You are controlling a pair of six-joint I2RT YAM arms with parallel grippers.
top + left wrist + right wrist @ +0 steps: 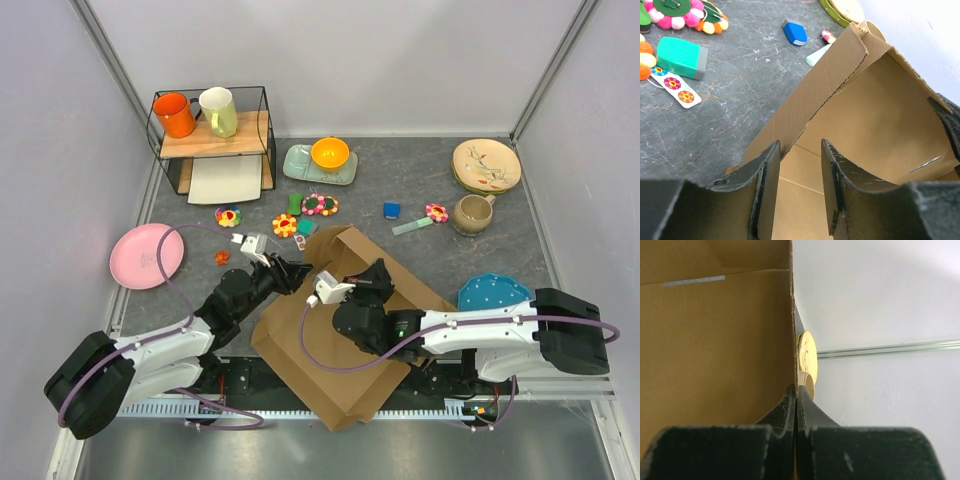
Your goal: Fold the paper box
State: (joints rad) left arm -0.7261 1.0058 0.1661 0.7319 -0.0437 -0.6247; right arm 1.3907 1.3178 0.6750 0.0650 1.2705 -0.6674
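Observation:
The paper box [330, 370] is a large brown cardboard sheet lying across the near middle of the table, with one flap [345, 250] raised at its far end. My left gripper [300, 272] is at the flap's left edge. In the left wrist view the left gripper [800, 150] stands open over a flat cardboard panel [800, 200], and the raised flap's edge [815, 95] ends just beside the left finger [769, 185]. My right gripper [375, 280] is shut on the flap; the right wrist view shows its fingertips [790, 402] pinching the cardboard's edge [791, 330].
A pink plate [147, 255] lies left of the left arm and a blue plate [492, 292] right of the box. Behind are small flower toys [320, 205], a teal block [681, 57], a tan mug [472, 213], a beige plate [486, 165], an orange bowl [330, 153] and a wire rack [212, 135].

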